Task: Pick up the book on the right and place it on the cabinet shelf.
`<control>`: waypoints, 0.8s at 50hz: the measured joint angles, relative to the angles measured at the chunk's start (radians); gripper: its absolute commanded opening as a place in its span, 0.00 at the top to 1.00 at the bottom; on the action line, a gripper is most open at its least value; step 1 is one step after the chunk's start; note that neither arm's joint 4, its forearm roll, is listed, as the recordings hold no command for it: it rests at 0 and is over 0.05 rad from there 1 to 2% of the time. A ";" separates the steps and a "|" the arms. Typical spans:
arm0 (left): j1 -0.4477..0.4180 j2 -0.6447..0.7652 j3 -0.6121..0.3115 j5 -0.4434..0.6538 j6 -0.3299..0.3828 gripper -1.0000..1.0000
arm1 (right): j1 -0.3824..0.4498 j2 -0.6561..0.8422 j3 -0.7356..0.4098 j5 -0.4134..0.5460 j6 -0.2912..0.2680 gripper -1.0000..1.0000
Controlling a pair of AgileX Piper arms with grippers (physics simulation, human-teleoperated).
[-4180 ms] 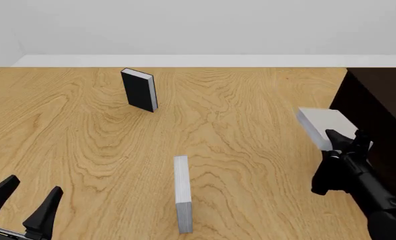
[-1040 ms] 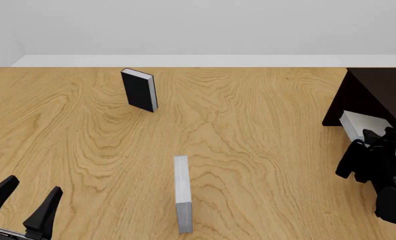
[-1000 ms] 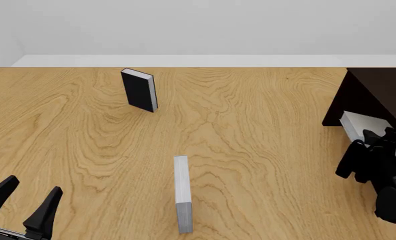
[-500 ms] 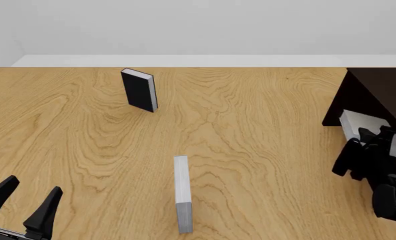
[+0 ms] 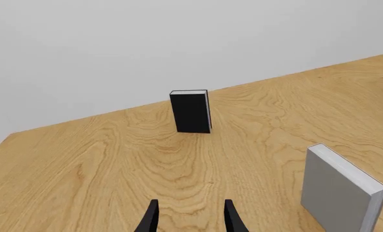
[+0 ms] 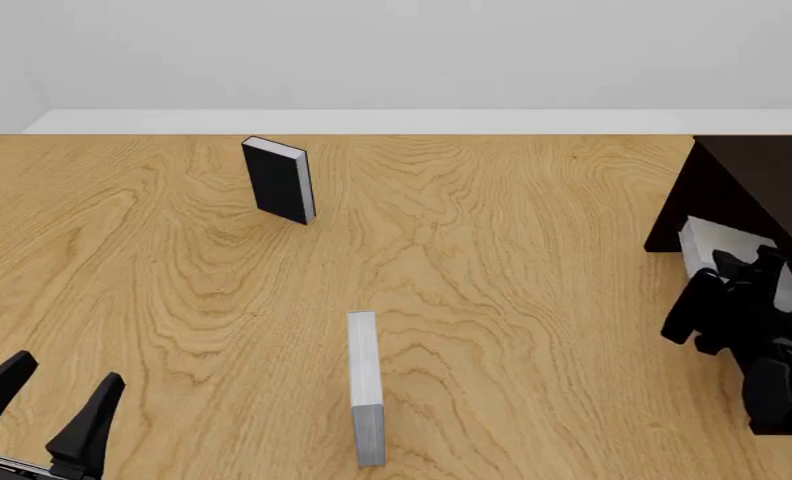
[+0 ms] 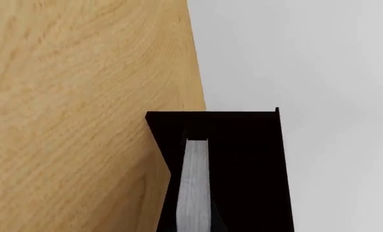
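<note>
Fingers first: in the left wrist view the left gripper [image 5: 190,220] has its two dark fingers [image 5: 151,220] spread apart with only bare table [image 5: 101,159] between them, so it's holding nothing. From there the black-covered book [image 5: 191,111] stands upright out toward 12 o'clock and the narrower grey book [image 5: 338,193] stands off to the right, both well apart from the gripper. Switching to the front view, the left gripper [image 6: 43,420] sits parked down at 7 o'clock of the table, still wide open and touching nothing, while the right gripper [image 6: 750,290] is over at 3 o'clock, right up against the cabinet [image 6: 756,180]. The book [image 6: 716,245] shows as a pale block tucked into the dark recess, with the gripper's black parts overlapping its near end; honestly I can't tell from this angle whether the fingers are clamped on it or have let go. The right wrist view doesn't settle it either: you get the book [image 7: 195,188] edge-on as a silver strip standing inside the cabinet shelf [image 7: 243,164], running straight ahead of the camera, but the fingertips aren't clearly visible. My read is the carry is basically done and the book is in the shelf opening, so what's left is confirming it's seated, releasing and backing out.
</note>
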 measured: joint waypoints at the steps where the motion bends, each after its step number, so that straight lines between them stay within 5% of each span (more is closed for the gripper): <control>1: 0.000 0.000 0.000 0.000 0.000 0.00 | 0.000 -0.001 -0.001 0.004 0.003 1.00; 23: -0.004 0.002 0.000 -0.002 0.004 0.00 | 0.004 -0.013 -0.036 0.066 0.045 1.00; 24: -0.004 0.002 0.000 -0.002 0.004 0.00 | 0.004 -0.014 -0.038 0.070 0.047 0.00; 40: -0.007 0.003 0.000 -0.002 0.003 0.00 | 0.006 0.008 -0.026 0.175 0.100 0.00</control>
